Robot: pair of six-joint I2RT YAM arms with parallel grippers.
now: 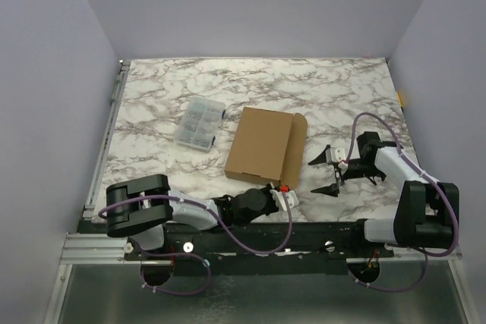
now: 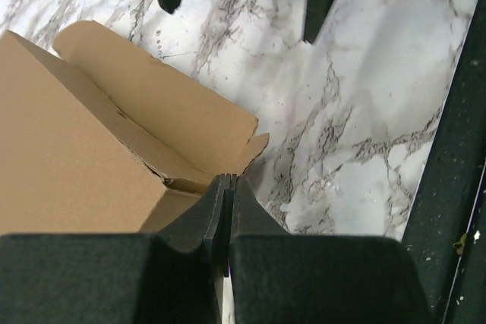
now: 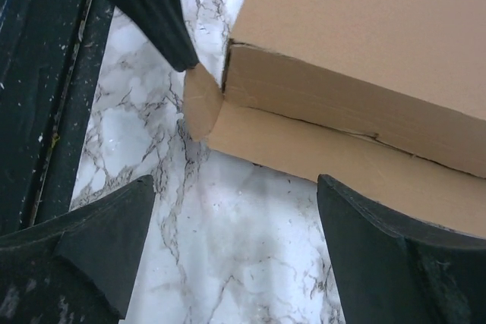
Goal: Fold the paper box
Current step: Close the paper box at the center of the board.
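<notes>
My left gripper (image 2: 225,187) is sitting pinched shut, ribbed black pads (image 2: 206,218) together at the near corner of the paper box (image 1: 262,146); whether cardboard is caught, I cannot tell. My right gripper (image 1: 328,170) is hanging wide open, empty, beside the smooth brown box's rounded flap (image 1: 298,149). The box is lying flat, midway across the veined marble table (image 1: 342,89).

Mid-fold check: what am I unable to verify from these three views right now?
- Top external: the paper box's near corner, covered by the left gripper.
- Left wrist: whether the shut fingers pinch any cardboard; the seam between them is too narrow.
- Right wrist: most of the box, cut off by the frame edges.
- Top external: the clear case's contents, too small.
</notes>
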